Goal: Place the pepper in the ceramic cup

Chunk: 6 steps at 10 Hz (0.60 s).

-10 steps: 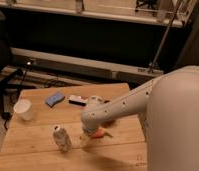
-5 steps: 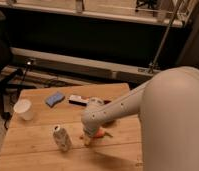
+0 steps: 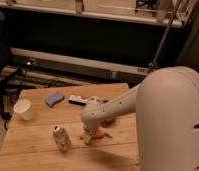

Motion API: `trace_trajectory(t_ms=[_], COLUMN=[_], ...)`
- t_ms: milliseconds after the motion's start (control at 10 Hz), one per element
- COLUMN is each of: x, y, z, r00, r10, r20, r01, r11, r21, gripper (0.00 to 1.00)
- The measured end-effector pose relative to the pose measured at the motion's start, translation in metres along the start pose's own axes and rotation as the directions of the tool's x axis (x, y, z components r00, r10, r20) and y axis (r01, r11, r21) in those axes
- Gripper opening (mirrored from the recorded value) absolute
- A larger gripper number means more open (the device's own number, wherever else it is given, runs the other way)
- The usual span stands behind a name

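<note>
— Wooden slat table [image 3: 38, 125] under dim light, with a dark wall and a metal rail behind. And the gripper [image 3: 88, 135]?
— Down at the tabletop toward the front edge, on the end of 1 bulky white arm [image 3: 158, 120]. Just right of the silver can [image 3: 61, 138], not touching it.
— Spread, pressed together, or pinching?
— Cannot tell from this angle.
— And the pepper [image 3: 96, 134]?
— Orange-red, low at the wood, right against the gripper. Gripped or merely beside it, cannot tell.
— And the ceramic cup [image 3: 24, 109]?
— White, upright, near the table's left edge, well apart from pepper and gripper. Blue sponge [image 3: 54, 98] farther back, between cup and arm.
</note>
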<state>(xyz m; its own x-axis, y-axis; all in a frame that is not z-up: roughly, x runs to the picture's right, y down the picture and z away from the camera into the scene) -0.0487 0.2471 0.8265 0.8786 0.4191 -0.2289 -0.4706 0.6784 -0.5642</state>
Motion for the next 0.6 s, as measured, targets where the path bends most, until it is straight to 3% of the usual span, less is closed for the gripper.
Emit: trace_trajectory(t_ms=[200, 600], x=[-0.005, -0.017], y=[-0.001, -0.004], z=[-0.001, -0.006], r00=[1.000, 1.000], r10=[-0.008, -0.027], r20=[0.000, 0.002], r01=[0.008, 0.027], r11=[1.000, 1.000], r21=[0.003, 0.011], gripper=[0.42, 0.05])
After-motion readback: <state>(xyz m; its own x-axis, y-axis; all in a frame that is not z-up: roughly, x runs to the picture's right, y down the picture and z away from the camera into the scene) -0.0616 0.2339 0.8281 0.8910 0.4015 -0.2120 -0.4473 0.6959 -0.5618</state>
